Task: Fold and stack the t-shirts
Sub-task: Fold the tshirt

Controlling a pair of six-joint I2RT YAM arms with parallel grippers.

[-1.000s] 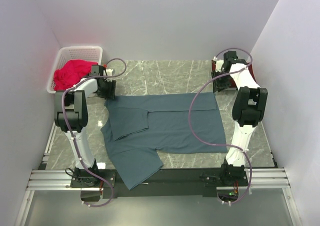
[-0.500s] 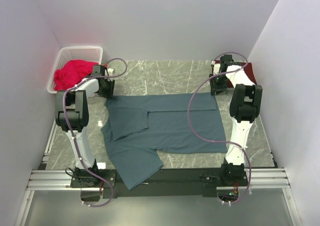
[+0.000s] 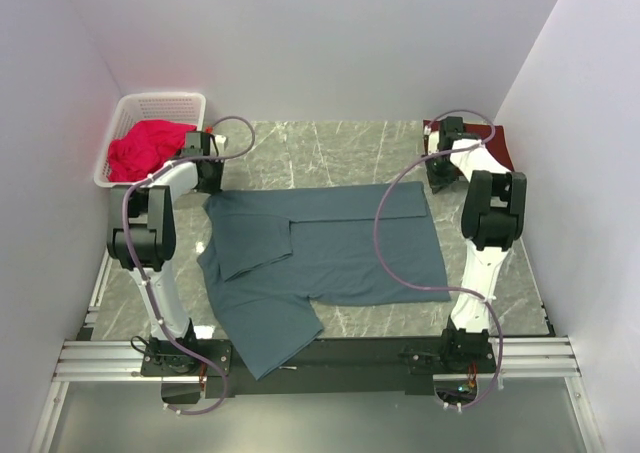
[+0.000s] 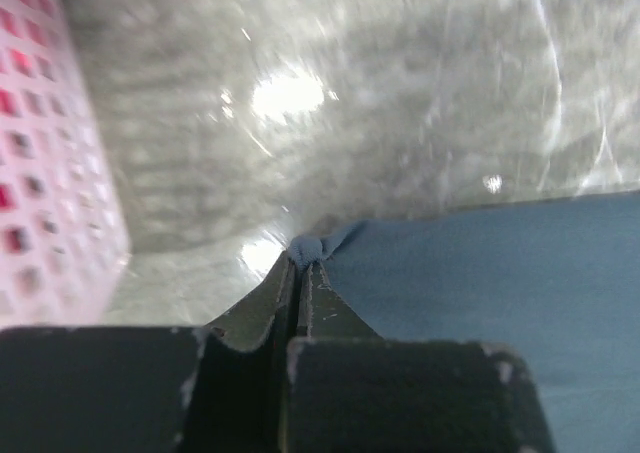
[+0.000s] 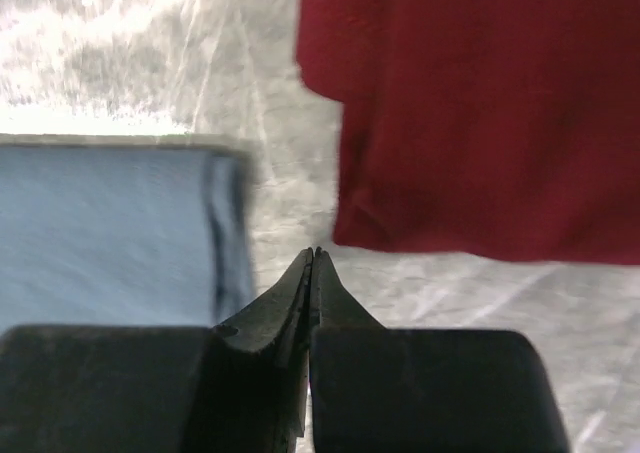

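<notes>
Fold under way: the blue shirt (image 3: 330, 248) lies spread across the middle of the counter (image 3: 330, 153). One sleeve flap is turned in over its body, and its near-left part trails toward the arm bases.

At the shirt's far-left corner, your left end effector (image 4: 303, 263) pinches a small bunch of blue cloth between its tips, plain in the wrist view. Off the shirt's far-right corner, your right end effector (image 5: 313, 258) is pressed together as well. Its tips, though, sit over bare marble just beside the shirt's edge, with no cloth showing between them, so it looks to have shut on nothing.

Farther out from that same corner lies the maroon shirt (image 5: 480, 103), flat and apart from the blue one. Beyond the far-left corner stands a basket (image 3: 160, 103) holding a red cloth (image 3: 145, 148).

The step in hand appears to be taking the shirt's far edge at both corners, ready to fold it toward the near hem. Only one corner seems secured. Before you lift, the next move likely calls for spreading the right fingers, shifting them inward onto the far-right corner and pinching again. Raise on the left grip alone and the cloth will probably skew and undo the turned-in sleeve. With both corners held, bring them up level and together.
</notes>
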